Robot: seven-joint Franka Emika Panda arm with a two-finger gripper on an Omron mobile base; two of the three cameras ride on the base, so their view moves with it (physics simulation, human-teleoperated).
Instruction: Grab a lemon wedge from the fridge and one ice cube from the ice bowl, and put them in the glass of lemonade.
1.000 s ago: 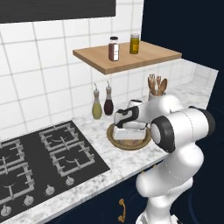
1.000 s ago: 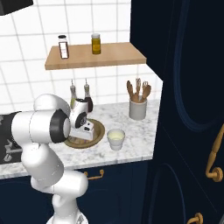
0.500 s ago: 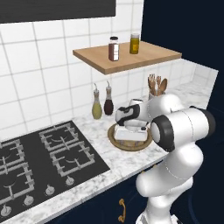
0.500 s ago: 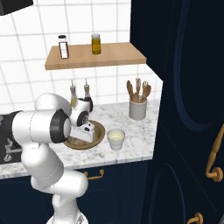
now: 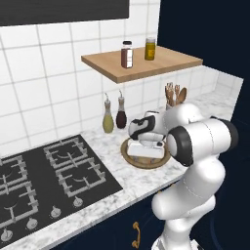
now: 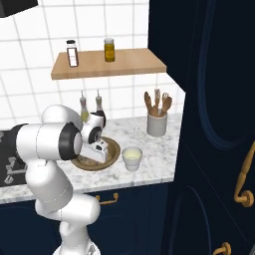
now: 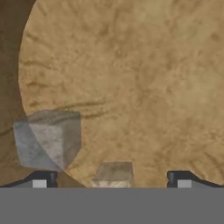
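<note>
Gripper [image 7: 111, 178]: jaws spread wide, nothing held. I read both dark tips low in the hand view, one at each side, with a small ice cube between them. From the base views I have the hand down inside the ice bowl [image 5: 131, 157], wrist bent over its near rim.

Item, ice cube [image 7: 113, 173]: small, pale grey-tan, flat-topped, lying on the bowl floor midway between the two tips, close below the palm. It looks roughly square, with no long axis to line up on, so I judge finger orientation matters little; centring matters more.

Item, second cube [image 7: 47, 139]: larger in view, translucent grey, sitting at the edge of the bowl floor where it meets the darker wall, above the left tip and outside the span of the jaws. Near the first cube but apart from it. I judge it the one risk: a sideways drift could nudge it.

Item, ice bowl, hand view: warm mottled wood, darker wall on the left.

Item, glass of lemonade [image 6: 132, 158]: whitish cup, yellow-green inside, standing on the marble counter [image 6: 149, 147] just beside the bowl, on the fridge side.

Item, utensil holder [image 6: 156, 124]: behind the glass, well apart.
</note>
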